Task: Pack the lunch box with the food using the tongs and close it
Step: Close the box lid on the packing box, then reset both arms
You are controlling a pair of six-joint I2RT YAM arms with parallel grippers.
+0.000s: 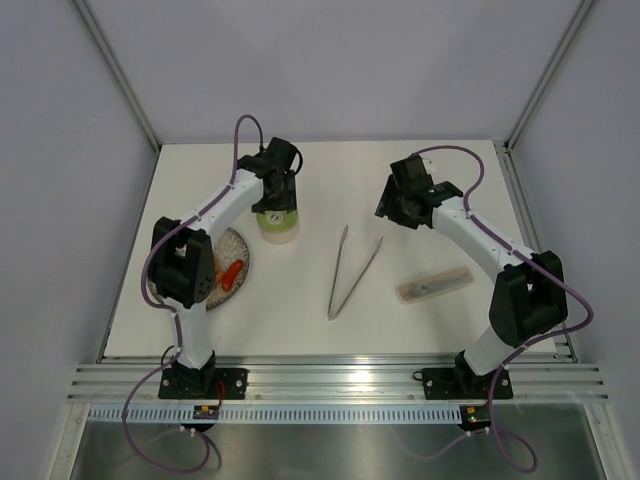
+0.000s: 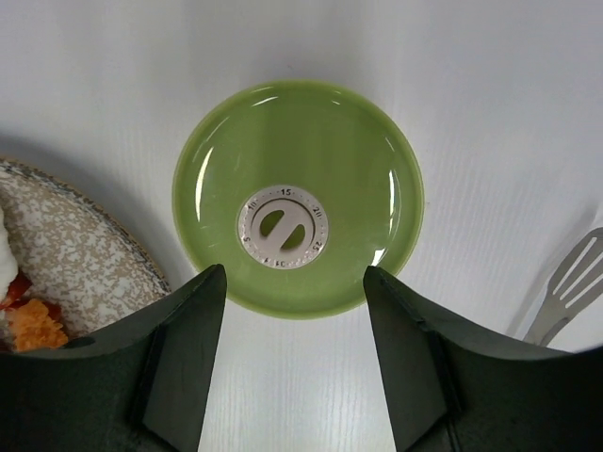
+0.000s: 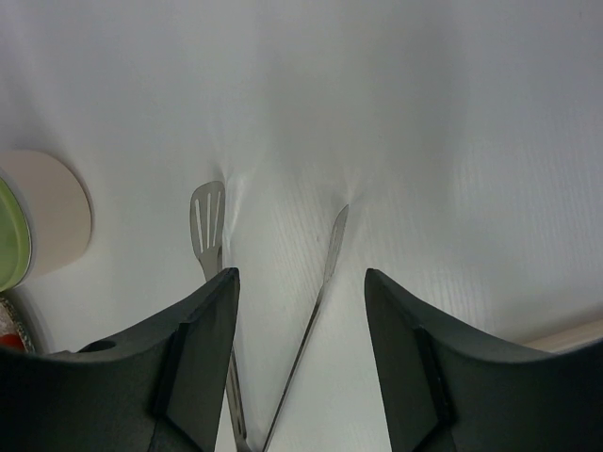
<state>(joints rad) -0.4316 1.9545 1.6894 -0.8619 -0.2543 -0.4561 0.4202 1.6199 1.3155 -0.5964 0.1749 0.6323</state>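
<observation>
Two tools stand with their jaws apart, and neither grips anything. The left tool [image 2: 294, 278] hangs over the lunch box [image 1: 277, 226], which sits left of centre in the top view with its green lid [image 2: 297, 179] on. A white numbered dial [image 2: 282, 226] marks the middle of the lid. In the left wrist view the dark fingers [image 2: 179, 358] frame the lid's near edge; whether they touch it I cannot tell. Just beside the box, lower left, a speckled plate [image 1: 240, 243] carries the food, among it a red sausage [image 1: 232, 272] and an orange chunk [image 2: 38, 325]. The tongs [image 1: 350, 272] lie in a narrow V at the middle of the white worktop [image 1: 330, 180], apart from the box. The right tool [image 3: 301, 278] hovers above their spread tips, equally wide. A clear plastic case [image 1: 433, 286] lies right of the tongs.
</observation>
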